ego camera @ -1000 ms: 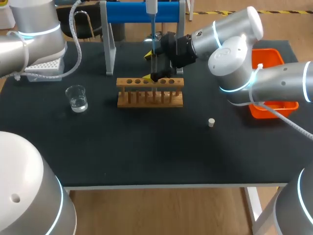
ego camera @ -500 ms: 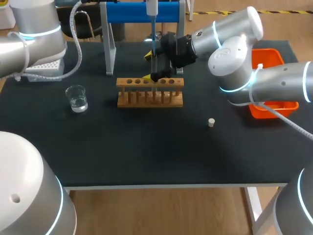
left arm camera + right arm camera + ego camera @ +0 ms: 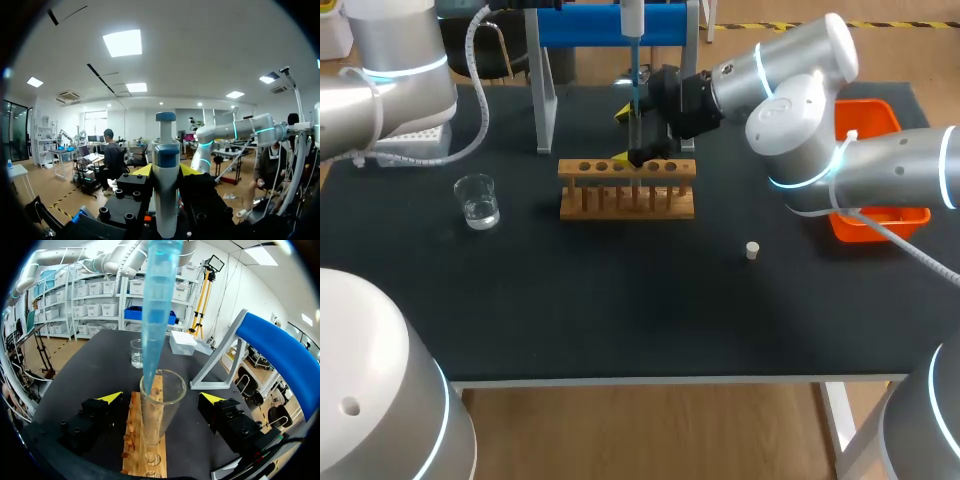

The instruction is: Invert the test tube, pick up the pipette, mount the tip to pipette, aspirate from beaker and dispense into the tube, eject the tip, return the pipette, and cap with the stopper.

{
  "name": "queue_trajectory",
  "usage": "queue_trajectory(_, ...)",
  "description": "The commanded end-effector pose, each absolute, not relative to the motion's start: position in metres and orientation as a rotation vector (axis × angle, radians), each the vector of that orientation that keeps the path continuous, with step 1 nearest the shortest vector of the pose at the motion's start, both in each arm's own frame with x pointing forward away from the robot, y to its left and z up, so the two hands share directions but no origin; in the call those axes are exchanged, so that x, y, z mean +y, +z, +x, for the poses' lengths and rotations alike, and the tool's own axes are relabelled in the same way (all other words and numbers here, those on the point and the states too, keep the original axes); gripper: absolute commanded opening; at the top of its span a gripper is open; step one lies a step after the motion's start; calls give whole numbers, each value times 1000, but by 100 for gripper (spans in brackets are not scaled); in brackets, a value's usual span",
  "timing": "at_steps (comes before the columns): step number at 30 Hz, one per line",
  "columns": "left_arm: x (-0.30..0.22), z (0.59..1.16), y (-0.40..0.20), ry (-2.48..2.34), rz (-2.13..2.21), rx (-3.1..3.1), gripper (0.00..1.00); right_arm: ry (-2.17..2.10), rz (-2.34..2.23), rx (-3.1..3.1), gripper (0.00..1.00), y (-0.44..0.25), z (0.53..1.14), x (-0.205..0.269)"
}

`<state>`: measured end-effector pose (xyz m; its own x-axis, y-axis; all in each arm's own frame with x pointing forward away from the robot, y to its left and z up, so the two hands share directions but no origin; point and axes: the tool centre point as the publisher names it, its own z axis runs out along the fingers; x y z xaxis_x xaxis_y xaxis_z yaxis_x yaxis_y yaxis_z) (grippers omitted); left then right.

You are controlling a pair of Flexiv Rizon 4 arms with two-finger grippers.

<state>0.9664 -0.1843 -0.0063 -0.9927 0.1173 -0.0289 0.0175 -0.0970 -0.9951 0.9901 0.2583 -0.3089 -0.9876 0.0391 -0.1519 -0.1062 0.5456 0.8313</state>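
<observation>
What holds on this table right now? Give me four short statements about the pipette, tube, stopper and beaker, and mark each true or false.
1. The blue tip on the pipette points down at the mouth of the open test tube. True.
2. The stopper plugs the test tube. False: it lies on the table, to the right of the wooden rack.
3. The beaker holds clear liquid. True.
4. The beaker stands to the right of the rack. False: it stands to its left.
</observation>
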Motion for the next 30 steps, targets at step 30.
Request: queue_trajectory(30,-180,973,-19,2254,-164,-2076,0,1426,-58,2627,100,-309,990,258)
